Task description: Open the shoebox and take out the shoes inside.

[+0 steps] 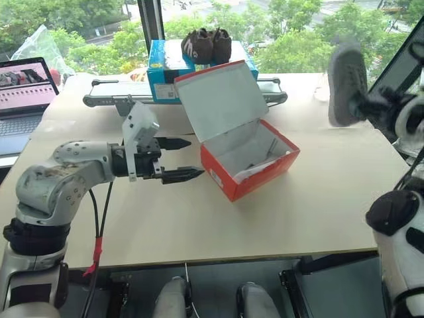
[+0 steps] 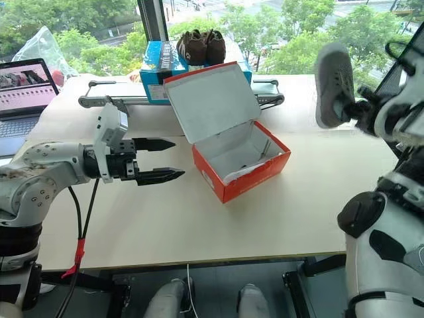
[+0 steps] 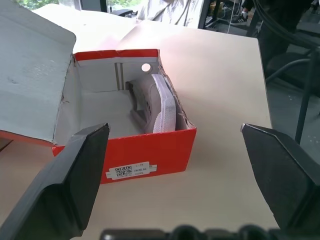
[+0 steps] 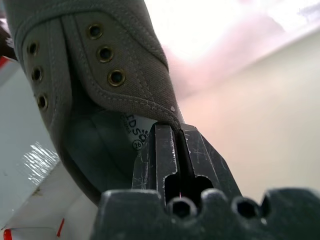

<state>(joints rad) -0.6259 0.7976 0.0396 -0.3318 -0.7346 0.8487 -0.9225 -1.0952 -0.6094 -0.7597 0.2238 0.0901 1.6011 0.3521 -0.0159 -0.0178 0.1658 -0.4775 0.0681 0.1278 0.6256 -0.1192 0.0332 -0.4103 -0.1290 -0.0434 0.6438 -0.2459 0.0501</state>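
From the left eye view, one red-orange cardboard shoebox (image 1: pixel 248 159) sits on the pale wooden worktop (image 1: pixel 199 218) with its white-lined lid standing up. The left claw (image 1: pixel 179 159) hangs just beside the box, its two black fingers spread apart and empty. High on the right, the right claw (image 1: pixel 371 105) is clamped on one grey-taupe canvas shoe (image 1: pixel 346 83), held up in the air, well apart from the box. At the back, two dark brown fuzzy shoes (image 1: pixel 207 45) rest on one blue box (image 1: pixel 165 73). One open laptop (image 1: pixel 25 93) sits at the far left.

From the left wrist view, a second grey shoe with a white sole (image 3: pixel 157 102) lies inside the shoebox, against its side wall.

From the right wrist view, the right claw's fingers (image 4: pixel 160 150) pinch the edge of the held shoe's opening.
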